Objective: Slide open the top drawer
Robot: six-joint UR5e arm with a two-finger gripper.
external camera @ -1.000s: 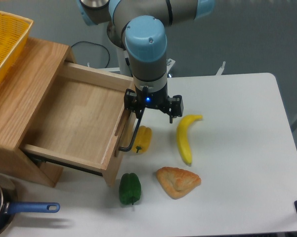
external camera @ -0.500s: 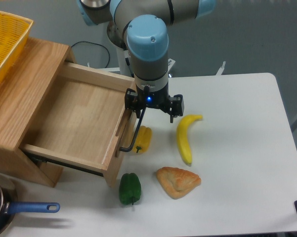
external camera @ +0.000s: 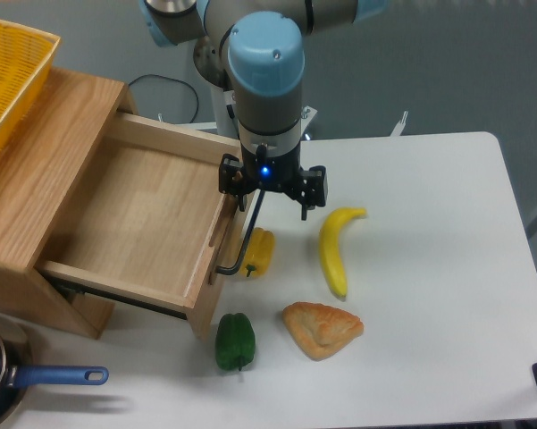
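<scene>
Light-oak top drawer [external camera: 134, 223] stands pulled out, black bar handle [external camera: 241, 237] beneath the spread jaws.

We see the top drawer [external camera: 134, 219] standing far out of the wooden cabinet [external camera: 45, 170], its inside bare wood. Its black bar handle [external camera: 241, 241] runs along the front panel. The gripper [external camera: 272, 198] hangs over the handle's upper end, a blue light on its body; its jaws stand wide open. A yellow pepper [external camera: 259, 252] lies just beside the handle. On the white table [external camera: 429, 295]: banana [external camera: 335, 250], pastry [external camera: 322, 329], green pepper [external camera: 235, 340]. Yellow basket [external camera: 9, 76] sits atop the cabinet. A blue-handled pan [external camera: 36, 379] lies at lower left.
</scene>
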